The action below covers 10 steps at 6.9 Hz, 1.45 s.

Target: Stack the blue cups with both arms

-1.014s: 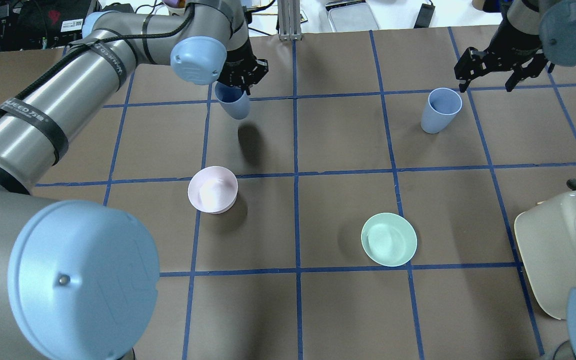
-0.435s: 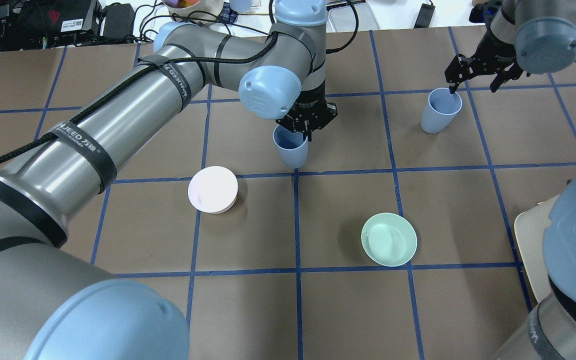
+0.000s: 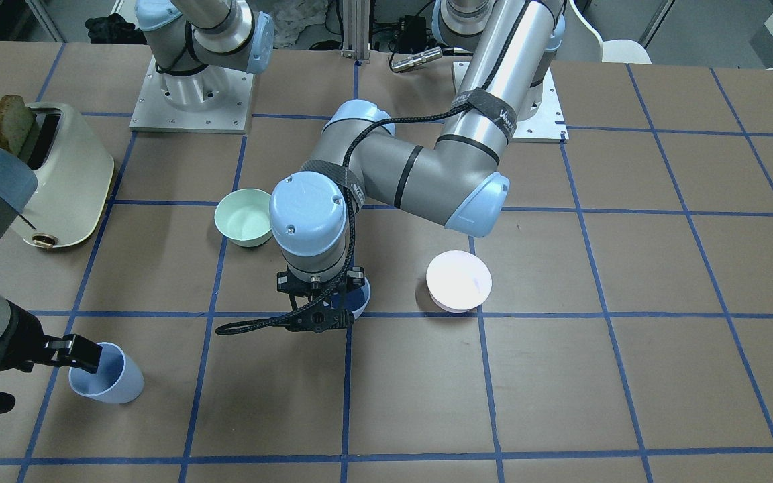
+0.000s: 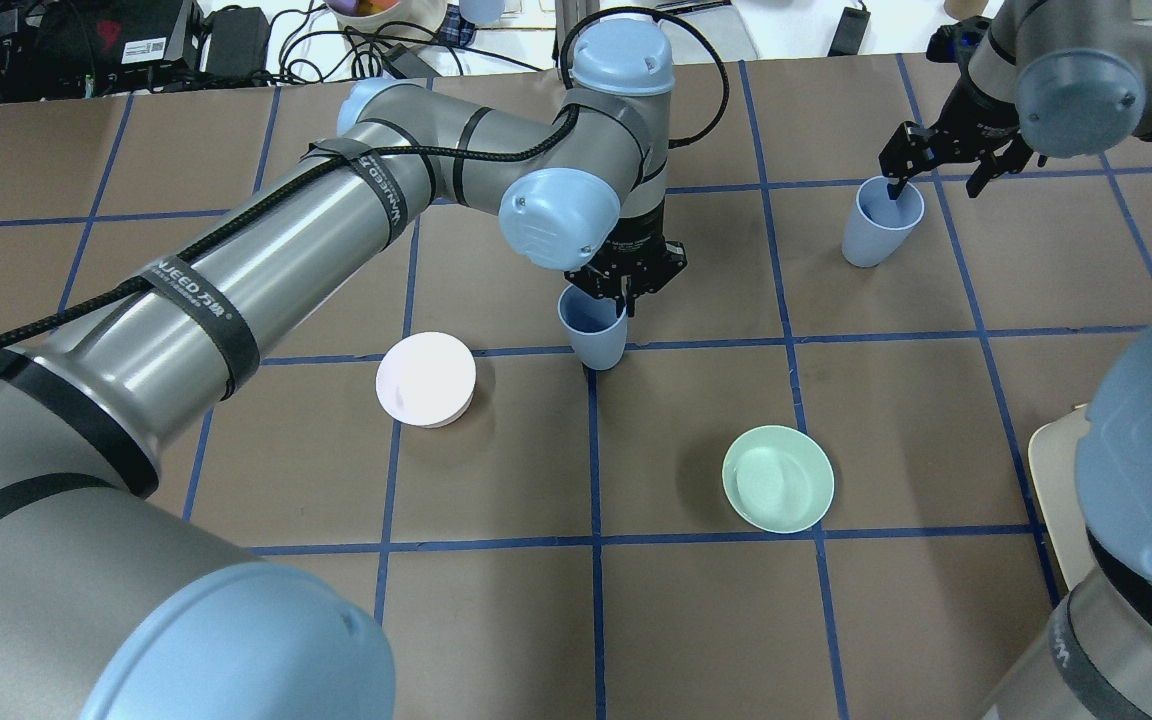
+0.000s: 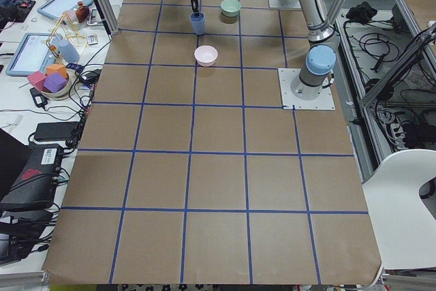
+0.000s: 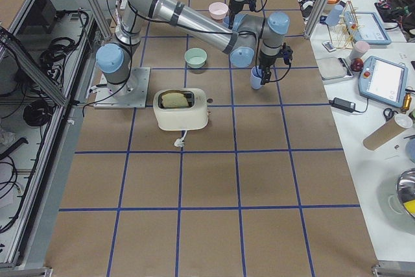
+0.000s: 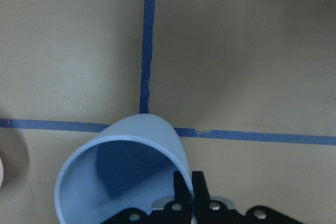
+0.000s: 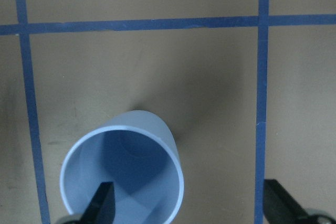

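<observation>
Where the blue lines cross at mid-frame in the overhead view, one cup (image 4: 593,335) is pinched by its rim in the left gripper (image 4: 624,298). The other cup (image 4: 881,225) stands upright at upper right. The right gripper (image 4: 933,185) is spread wide there, one finger inside the rim, one outside.

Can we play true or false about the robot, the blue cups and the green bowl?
1. The left gripper pinches a blue cup by its rim. True.
2. The two blue cups are stacked. False: the other cup stands apart, at the right gripper.
3. The right gripper is shut. False: it is open, with one finger inside the other cup and one outside.
4. The green bowl is empty. True.
</observation>
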### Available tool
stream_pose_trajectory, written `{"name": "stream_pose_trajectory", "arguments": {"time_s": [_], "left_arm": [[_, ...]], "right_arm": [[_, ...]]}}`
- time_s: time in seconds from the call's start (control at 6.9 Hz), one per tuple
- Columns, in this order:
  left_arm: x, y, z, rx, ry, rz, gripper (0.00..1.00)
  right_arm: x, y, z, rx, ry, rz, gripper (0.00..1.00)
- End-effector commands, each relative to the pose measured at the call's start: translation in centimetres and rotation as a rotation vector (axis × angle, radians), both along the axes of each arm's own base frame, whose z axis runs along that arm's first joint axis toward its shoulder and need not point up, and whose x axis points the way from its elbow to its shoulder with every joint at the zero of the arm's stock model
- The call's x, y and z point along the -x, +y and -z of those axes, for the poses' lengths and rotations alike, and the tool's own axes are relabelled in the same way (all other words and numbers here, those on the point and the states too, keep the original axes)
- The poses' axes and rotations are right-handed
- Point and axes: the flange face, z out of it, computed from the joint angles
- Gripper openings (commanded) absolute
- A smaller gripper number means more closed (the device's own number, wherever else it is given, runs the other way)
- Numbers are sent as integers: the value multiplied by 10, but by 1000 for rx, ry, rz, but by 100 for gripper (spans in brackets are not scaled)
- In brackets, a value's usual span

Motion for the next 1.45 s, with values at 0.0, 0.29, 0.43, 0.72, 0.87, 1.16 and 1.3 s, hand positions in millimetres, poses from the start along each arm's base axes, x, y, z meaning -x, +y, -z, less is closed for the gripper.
{"name": "stream_pose_trajectory", "arguments": {"time_s": [0.0,0.29,0.43,0.72,0.87,1.16,1.3], "left_arm": [[-2,-1,-9,11,2,0,100],[-39,-3,-73,-12,4,-35,100],[-79,-10,-120,-8,24,-23,100],[-145,14,-200,10,67,42,100],[-176,36,-221,20,57,20,100],[-242,69,-216,22,61,-43,100],[-255,74,-226,42,60,-57,100]], "right_arm": [[1,0,12,-21,-3,-1,100],[1,-2,21,-31,-6,-3,60],[1,-1,27,-41,-10,-3,38],[1,-4,20,-29,-9,-3,12],[0,-5,19,-26,-9,-4,4],[-12,3,-24,30,-13,-14,0],[-23,14,-56,46,-33,-16,0]]}}
